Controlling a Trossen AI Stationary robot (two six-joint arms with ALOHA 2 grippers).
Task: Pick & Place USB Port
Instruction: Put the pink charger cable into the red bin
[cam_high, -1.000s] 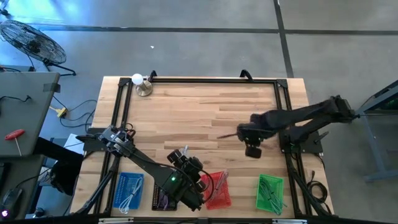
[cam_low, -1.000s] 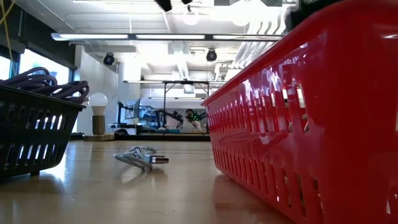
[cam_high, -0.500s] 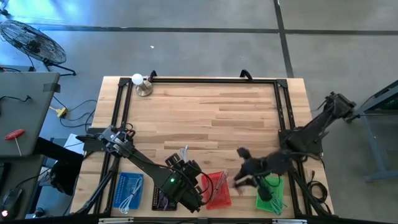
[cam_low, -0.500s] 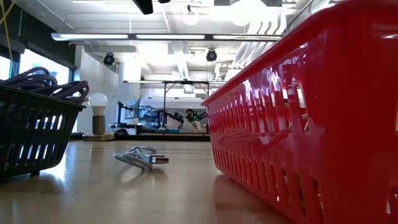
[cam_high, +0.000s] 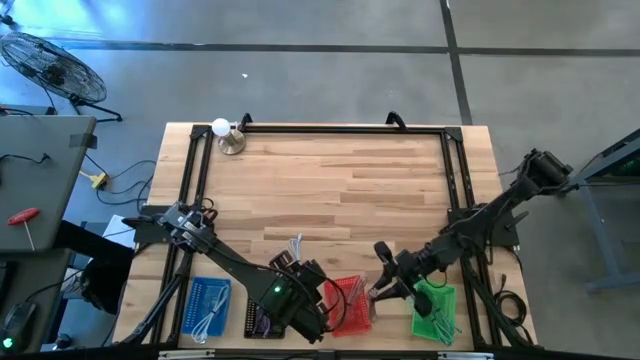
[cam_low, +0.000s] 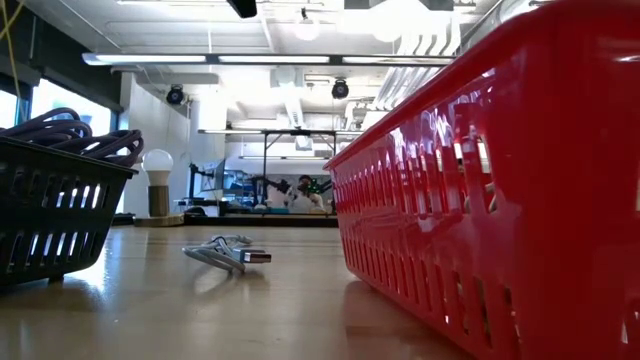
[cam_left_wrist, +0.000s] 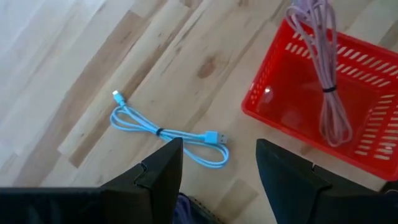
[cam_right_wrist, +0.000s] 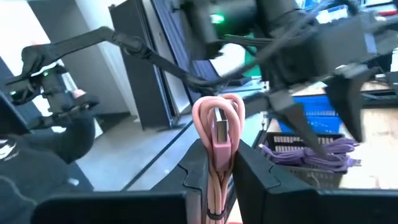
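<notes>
My right gripper (cam_high: 380, 288) is shut on a bundled pink USB cable (cam_right_wrist: 217, 115) at the right rim of the red basket (cam_high: 350, 308). A second pink cable (cam_left_wrist: 326, 81) lies inside that basket (cam_left_wrist: 367, 124). A light blue USB cable (cam_left_wrist: 168, 134) lies flat on the table, just beyond my left gripper (cam_left_wrist: 217, 168). It also shows in the high view (cam_high: 295, 245) and the low view (cam_low: 225, 252). My left gripper (cam_high: 300, 270) is open and empty above the near edge, between the dark basket and the red one. My right gripper pinches the folded pink cable bundle (cam_right_wrist: 219, 163) between its two fingers. The bundle's looped end (cam_right_wrist: 216, 106) and a USB plug (cam_right_wrist: 219, 134) stick out past the fingertips. The fingers come from the table's right side. The part behind the fingers is hidden.
Along the near edge stand a blue basket (cam_high: 208, 305), a dark basket of purple cables (cam_high: 262, 318) and a green basket (cam_high: 435, 310) holding cables. A lamp with a white bulb (cam_high: 225, 133) stands at the far left corner. A black frame (cam_high: 320, 128) borders the table.
My right gripper has swung from the middle right of the table down toward the near edge, still shut on the pink cable. It reached the gap between the red and green baskets, then went a little left toward the red basket's rim.
</notes>
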